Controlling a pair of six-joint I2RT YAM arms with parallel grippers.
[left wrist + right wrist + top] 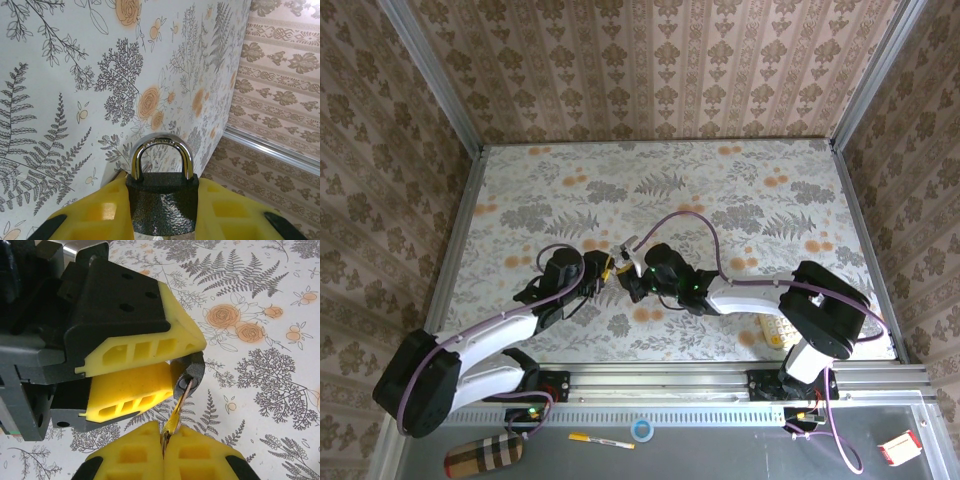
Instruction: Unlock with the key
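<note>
Floral tbl (720,190); L claw (607,268) round padlock (161,200)

Lower centre: right gripper (164,442), yellow fingers pressed together on a key (179,407).
Key: thin blade, tilted up and to the right, tip touching the underside of a padlock (193,372).
Padlock: dark grey, clamped between the yellow fingers of the left gripper (191,360), which enters from upper left.
Background: table (260,315), floral-printed cover.

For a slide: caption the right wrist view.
Right end effector holds key at padlock clamped in left end effector.
</note>
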